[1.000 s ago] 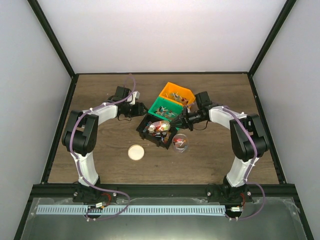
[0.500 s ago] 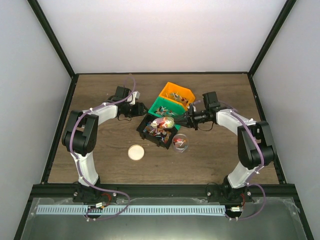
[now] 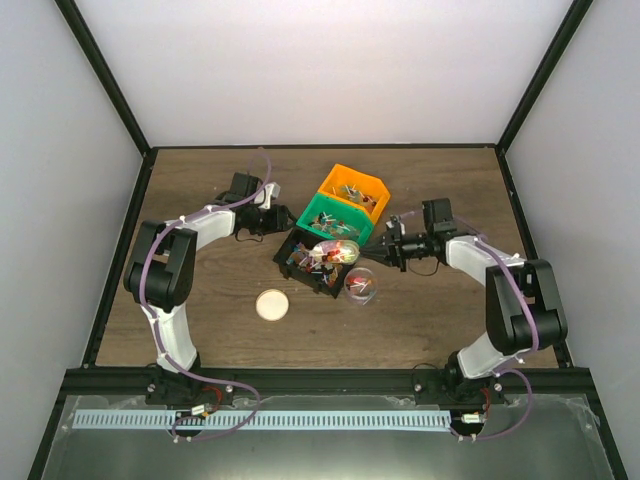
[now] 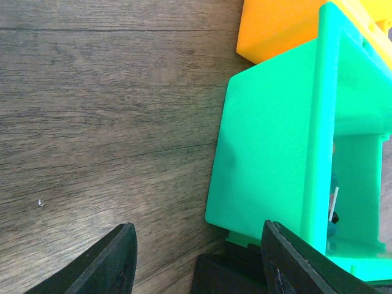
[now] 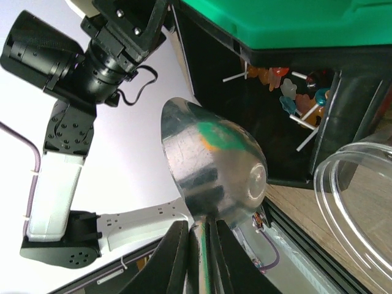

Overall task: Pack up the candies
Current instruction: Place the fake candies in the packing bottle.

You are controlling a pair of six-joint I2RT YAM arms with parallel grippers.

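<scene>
since a second ago the right arm has swung outward toward the right edge of the table. the right gripper [image 3: 392, 250] has drawn back with it, and the metal scoop [image 3: 335, 251] now sits slightly further right over the black bin [image 3: 322, 285]. left arm, bins and lid are unchanged.

surface and room: dark wood-grain table [image 3: 200, 180], enclosed by plain pale walls with black frame posts at the corners. a round beige lid [image 3: 271, 304] lies flat near the left arm, a small gap from the black bin.

containers: three open bins stand touching in a diagonal row, with the orange bin [image 3: 335, 178] farthest, the green bin [image 3: 312, 212] in the middle and the black bin nearest. a clear round container [image 3: 372, 290] stands just beside the black bin's near right side, with a few red-toned pieces visible inside.

candies [image 3: 303, 262]: the bulk lie in the black bin, mixed red, orange and white, and the right wrist view shows some on thin sticks. more show in the green and orange bins, and some sit in the scoop bowl.

grippers: the right gripper is clamped narrow on the scoop handle, with the bowl held above the black bin. the left gripper [image 3: 277, 218] sits low by the green bin's left wall. its jaws stand about half spread, with nothing gripped between them.
</scene>
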